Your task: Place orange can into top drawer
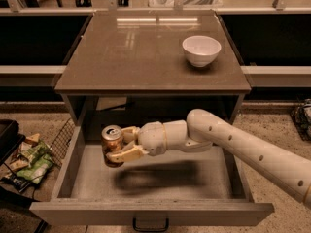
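The orange can [112,144] is upright, with its silver top showing, held in my gripper [121,145] above the left part of the open top drawer [160,178]. The gripper's fingers [125,154] are shut around the can's side. The white arm reaches in from the right across the drawer. The drawer is pulled out, its pale grey floor bare, and its dark loop handle [150,224] shows on the front panel. The can casts a shadow on the floor beneath and hangs clear of it.
A white bowl [201,50] stands on the brown cabinet top [136,52] at the back right. A wire basket with snack packets [29,159] sits on the floor to the left of the drawer. Dark shelves run behind.
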Tool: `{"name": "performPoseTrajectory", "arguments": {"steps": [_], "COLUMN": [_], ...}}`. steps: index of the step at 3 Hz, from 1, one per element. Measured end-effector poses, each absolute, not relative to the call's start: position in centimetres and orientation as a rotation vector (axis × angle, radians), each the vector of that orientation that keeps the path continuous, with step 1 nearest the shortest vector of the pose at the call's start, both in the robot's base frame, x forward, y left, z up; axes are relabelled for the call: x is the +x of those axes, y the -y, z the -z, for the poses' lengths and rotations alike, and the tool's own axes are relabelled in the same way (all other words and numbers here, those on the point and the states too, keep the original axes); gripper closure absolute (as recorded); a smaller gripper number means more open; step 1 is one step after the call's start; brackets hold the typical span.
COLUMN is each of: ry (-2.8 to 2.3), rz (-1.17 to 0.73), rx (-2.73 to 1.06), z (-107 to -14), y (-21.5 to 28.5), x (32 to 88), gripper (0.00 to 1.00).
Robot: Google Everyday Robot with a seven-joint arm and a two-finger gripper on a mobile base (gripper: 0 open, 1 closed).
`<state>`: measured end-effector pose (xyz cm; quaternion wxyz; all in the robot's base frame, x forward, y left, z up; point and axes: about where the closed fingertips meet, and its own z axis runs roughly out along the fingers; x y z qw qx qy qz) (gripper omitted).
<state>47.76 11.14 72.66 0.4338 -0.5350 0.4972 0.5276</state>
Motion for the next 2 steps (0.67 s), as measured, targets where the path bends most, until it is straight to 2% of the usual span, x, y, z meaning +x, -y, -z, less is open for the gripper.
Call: {"name": "performPoseTrajectory", "arguments": {"steps": [2], "ry": [-1.132], "rz": [-1.287], "rx": [-1.358], "z": [-68.8], "y": [-12.1], "x": [46.9], "gripper": [1.00]}}
